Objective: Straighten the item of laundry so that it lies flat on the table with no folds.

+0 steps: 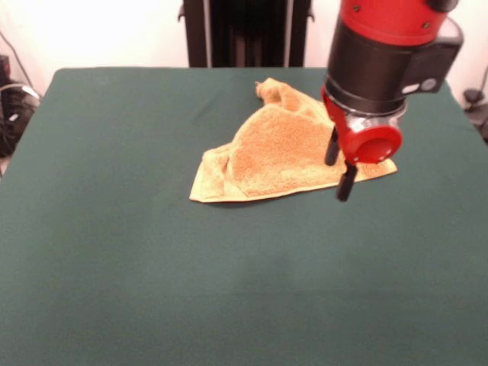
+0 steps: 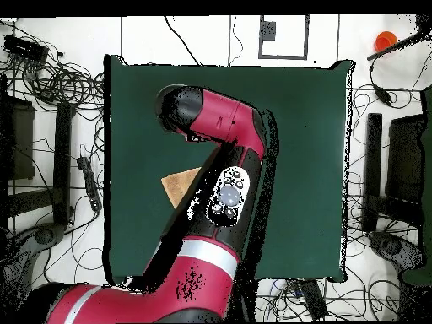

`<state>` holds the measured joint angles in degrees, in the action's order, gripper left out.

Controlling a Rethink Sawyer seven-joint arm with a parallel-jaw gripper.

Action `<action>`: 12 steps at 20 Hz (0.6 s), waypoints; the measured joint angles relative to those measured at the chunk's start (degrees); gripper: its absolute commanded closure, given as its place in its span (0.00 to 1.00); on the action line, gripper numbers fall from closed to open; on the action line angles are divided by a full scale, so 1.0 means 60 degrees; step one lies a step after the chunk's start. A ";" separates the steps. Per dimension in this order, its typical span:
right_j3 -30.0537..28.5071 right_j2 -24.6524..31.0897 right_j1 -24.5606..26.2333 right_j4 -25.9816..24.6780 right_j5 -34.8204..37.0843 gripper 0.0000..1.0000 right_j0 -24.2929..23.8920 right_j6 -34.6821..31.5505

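Midway across the dark green table (image 1: 114, 267), a golden tan-orange terry towel (image 1: 274, 152) lies rumpled rather than flat, sitting right of centre in the upper half of the front view. Its cloth is folded over itself into a rough triangle: one corner rises in a crumpled peak toward the upper middle of the frame, a folded, layered edge bunches at the lower left of the cloth, and a paler woven band runs along its bottom edge toward the right corner. Sawyer's red and black arm (image 1: 389, 53) comes in from the upper right of the front view, its red wrist carrying the gripper (image 1: 339, 168) over the towel's right-hand corner. Two black fingers (image 1: 332, 146) hang down with a fully open gap between them and nothing held; one tip shows against the cloth and the other reaches past the towel's lower edge over the green. Neither tip touches. Seen from overhead, the arm (image 2: 215, 126) sweeps up from the bottom left of the frame and covers most of the towel (image 2: 180, 184), leaving a small tan wedge showing at its left side, left of the table's (image 2: 312, 126) centre.
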<state>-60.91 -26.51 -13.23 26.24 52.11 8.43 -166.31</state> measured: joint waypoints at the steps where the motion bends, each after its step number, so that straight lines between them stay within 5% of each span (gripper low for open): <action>1: 0.0003 0.0000 0.0038 0.0016 0.0000 0.00 -0.0092 -0.0002; 12: 0.0530 -0.0098 0.0629 0.0356 0.0123 0.00 -0.1111 -0.0024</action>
<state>-57.73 -27.10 -9.45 28.37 52.85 1.77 -166.46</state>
